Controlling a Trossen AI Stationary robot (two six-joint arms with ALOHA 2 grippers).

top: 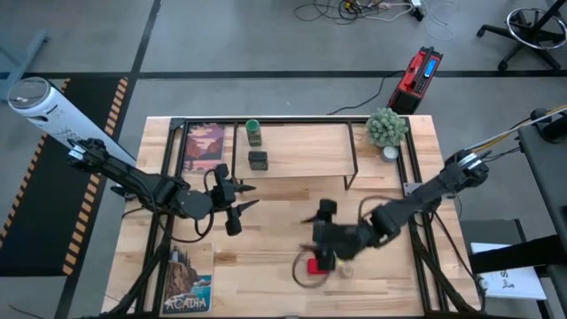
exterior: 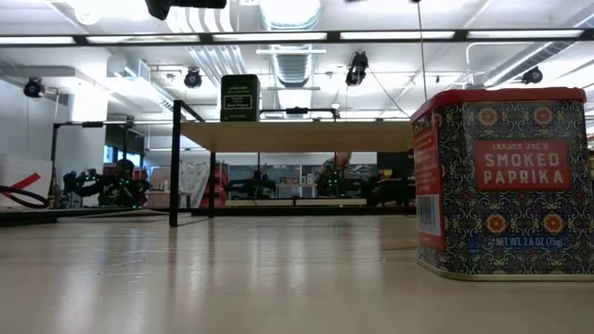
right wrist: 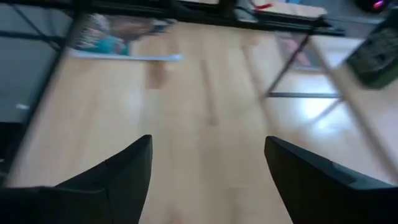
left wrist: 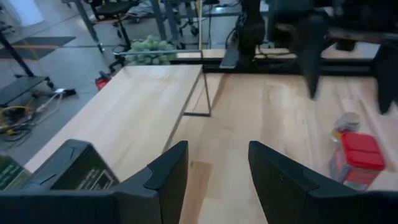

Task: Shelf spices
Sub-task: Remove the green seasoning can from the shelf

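My right claw (top: 321, 237) is spread apart, right over the red tin (top: 315, 263) on the bench (top: 275, 213). The tin is hard, light and smooth. I'd pinch its flat sides. My left claw (top: 237, 197) waits apart too, near the shelf (top: 301, 151).

A robotics lab or workshop bay.

The wooden table (top: 292, 239) stands on a grey concrete floor beside a black mat with hazard-striped edges (top: 53, 177). Loose cables (top: 354, 11) and a rolling office chair base (top: 530, 28) lie beyond it; ceiling strip lights (exterior: 297, 37) and exposed ducting (exterior: 292, 65) hang overhead.
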